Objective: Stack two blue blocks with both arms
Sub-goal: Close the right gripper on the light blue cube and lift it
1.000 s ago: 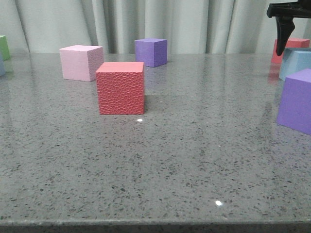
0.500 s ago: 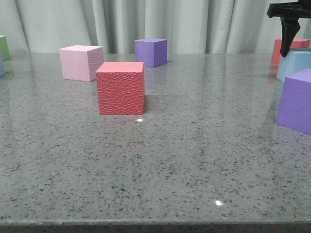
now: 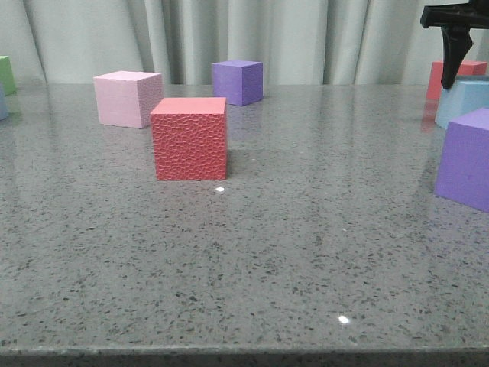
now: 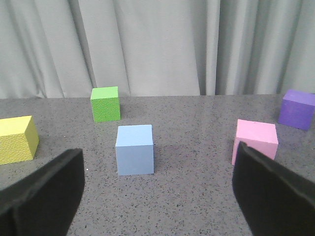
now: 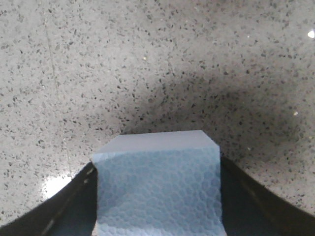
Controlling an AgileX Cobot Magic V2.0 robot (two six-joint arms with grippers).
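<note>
**Right gripper closed on one blue cube, left gripper still and open**

Judging by look alone, both blue blocks are foam: light, slightly yielding, matte enough not to slip. Opposite flat side faces, near mid-height, seem the sensible place to pinch; too hard a squeeze would probably dent them.

Nearest the lens in the right wrist view, a blue block (image 5: pixel 160 184) fills the lower centre of the frame, its pebbled face sitting between the dark fingers (image 5: pixel 256 206) of the right gripper (image 5: pixel 157 216). The fingers flank it on both sides, and they press on it. In the front view that block (image 3: pixel 462 101) shows at the right edge, in the upper third, partly behind a purple cube (image 3: pixel 464 159), with one black finger hanging above it in the upper right corner.

In the left wrist view, the left gripper (image 4: pixel 157 196) stands spread wide, its blunt black fingers (image 4: pixel 49 194) in the lower corners and nothing between them. Beyond, at centre, the second blue block (image 4: pixel 135 149) rests alone on the table (image 4: pixel 197 196), well apart from the fingers.

Speckled grey stone, polished enough to mirror the cubes, makes up the tabletop. Farther off sit a red cube (image 3: pixel 189 138) with a dimpled skin, a pink cube (image 3: pixel 127 98), a yellow cube (image 4: pixel 17 139) and a green cube (image 4: pixel 105 103), all sharp-edged. Pleated pale curtain (image 3: pixel 306 38) closes the back.
</note>
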